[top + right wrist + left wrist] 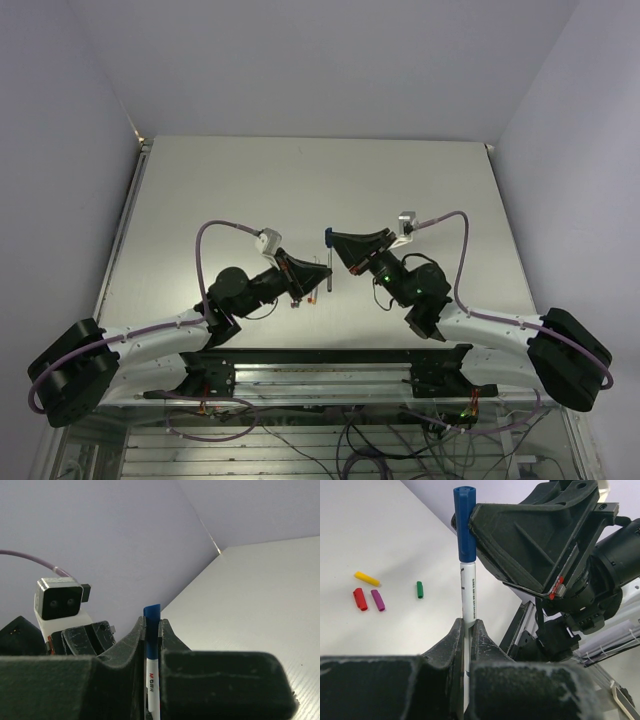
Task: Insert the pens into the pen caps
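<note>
Gripping one slim white pen (469,597) in mid-air, the left tool (468,630) pinches its barrel while the right tool (151,630) pinches its seated blue plastic cap (465,522); yellow (367,578), red (360,599), purple (378,600) and green (419,589) caps await on the surface (385,535).

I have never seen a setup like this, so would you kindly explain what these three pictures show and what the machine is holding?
Two robot arms sit bolted at a white table's near edge. One picture looks down from above; the other two come from cameras on each wrist. The left claw is shut on a thin white pen. The right claw is shut on the blue cap at that pen's top, so both hold the same pen in mid-air. On the table lie four loose caps: yellow, red, purple and green.
</note>
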